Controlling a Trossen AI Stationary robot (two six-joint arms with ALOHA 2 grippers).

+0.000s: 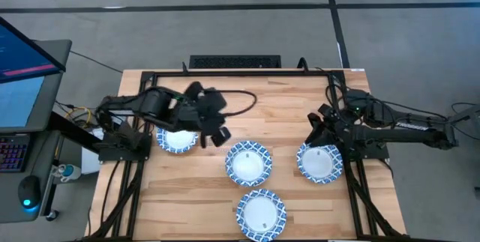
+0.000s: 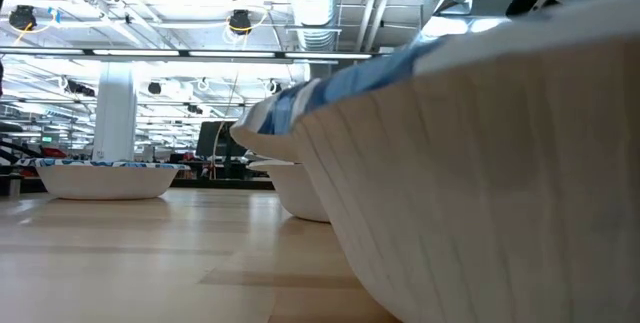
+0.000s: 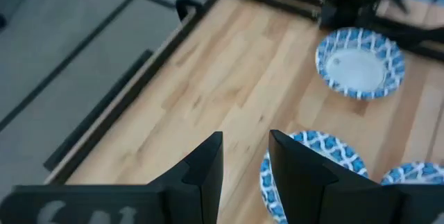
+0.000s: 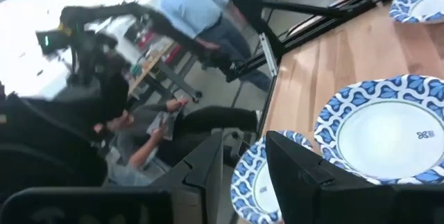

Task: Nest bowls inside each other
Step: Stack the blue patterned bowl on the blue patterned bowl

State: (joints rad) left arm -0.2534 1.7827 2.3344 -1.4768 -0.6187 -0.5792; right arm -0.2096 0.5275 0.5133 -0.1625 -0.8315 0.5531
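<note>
From above we see four round blue-rimmed white bowls (image 1: pixel 247 162) on the wooden counter (image 1: pixel 285 100) — left gripper (image 1: pixel 214 131) between two, right gripper (image 1: pixel 321 143) at the right bowl (image 1: pixel 319 162).

In its wrist view the right fingers (image 4: pixel 298 161) are part open, holding nothing; the left gripper's stand narrow, empty.

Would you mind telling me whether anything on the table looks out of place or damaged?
Nothing stands out: the left bowl, centre bowl, front bowl and right bowl sit upright and apart on the table, unbroken, nothing spilled.
</note>
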